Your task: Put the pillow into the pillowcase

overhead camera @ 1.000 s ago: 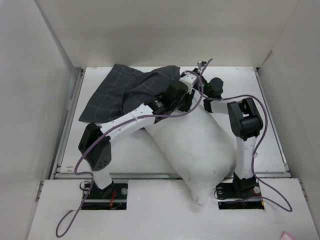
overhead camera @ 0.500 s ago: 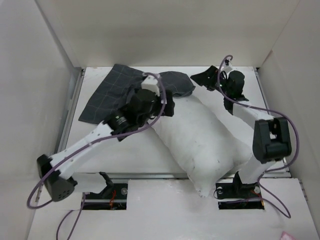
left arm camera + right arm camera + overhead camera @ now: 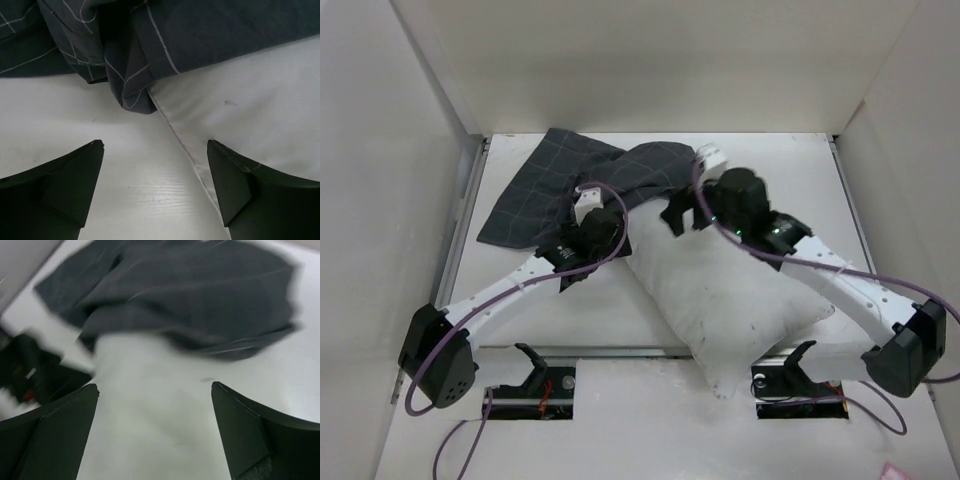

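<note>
Hovering with its jaws wide apart and nothing between them, the left gripper [image 3: 155, 144] looks down on the spot where the hem of the pillowcase [image 3: 560, 185] meets the left seam of the pillow [image 3: 730, 290]. The right gripper [image 3: 155, 385] is likewise spread and empty, poised above the pillow's far end. The pillow lies slantwise across the table [image 3: 800, 170], from near the middle of the far edge down to the near edge, where one corner hangs over. The pillowcase is heaped toward the far left corner, and only its right part drapes over the pillow's far end. Judging by this, the stuffing step has barely begun and neither arm has a hold. The next move likely calls for pinching the loose hem and drawing it down over the pillow.
</note>
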### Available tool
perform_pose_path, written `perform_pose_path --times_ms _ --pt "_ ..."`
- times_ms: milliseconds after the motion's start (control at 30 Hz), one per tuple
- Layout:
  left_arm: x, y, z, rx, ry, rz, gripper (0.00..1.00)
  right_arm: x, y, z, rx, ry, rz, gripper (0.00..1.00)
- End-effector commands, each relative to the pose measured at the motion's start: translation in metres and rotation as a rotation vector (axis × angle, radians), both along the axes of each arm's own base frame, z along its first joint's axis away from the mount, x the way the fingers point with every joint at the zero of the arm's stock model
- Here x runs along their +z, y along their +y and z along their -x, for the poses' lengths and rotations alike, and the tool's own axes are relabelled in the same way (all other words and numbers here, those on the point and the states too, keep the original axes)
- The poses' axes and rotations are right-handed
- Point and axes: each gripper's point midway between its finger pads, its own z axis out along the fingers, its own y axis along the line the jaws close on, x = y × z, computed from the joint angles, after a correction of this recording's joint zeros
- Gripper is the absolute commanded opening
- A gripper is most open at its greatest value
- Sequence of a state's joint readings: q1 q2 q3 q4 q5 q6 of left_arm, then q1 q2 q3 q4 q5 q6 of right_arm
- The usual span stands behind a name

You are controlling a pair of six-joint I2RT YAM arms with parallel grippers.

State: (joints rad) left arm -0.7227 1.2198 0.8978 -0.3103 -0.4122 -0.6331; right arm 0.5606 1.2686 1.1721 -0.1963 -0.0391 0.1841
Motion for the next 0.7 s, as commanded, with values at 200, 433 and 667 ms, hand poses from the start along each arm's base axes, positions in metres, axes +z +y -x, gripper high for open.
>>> perform_pose_path --times_ms 200,433,667 --pt "-0.011 0.022 -0.033 0.099 -0.048 0.017 0.73 -0.065 0.077 0.072 0.231 0.058 0.338 1.00" --pt "-0.019 0.018 -0.063 0.067 -0.116 0.056 0.60 -0.114 0.095 0.055 0.160 0.052 0.482 1.00" --pt "-0.009 0.010 -0.074 0.040 -0.130 0.042 0.00 -0.133 0.087 0.010 -0.108 -0.021 0.514 0.38"
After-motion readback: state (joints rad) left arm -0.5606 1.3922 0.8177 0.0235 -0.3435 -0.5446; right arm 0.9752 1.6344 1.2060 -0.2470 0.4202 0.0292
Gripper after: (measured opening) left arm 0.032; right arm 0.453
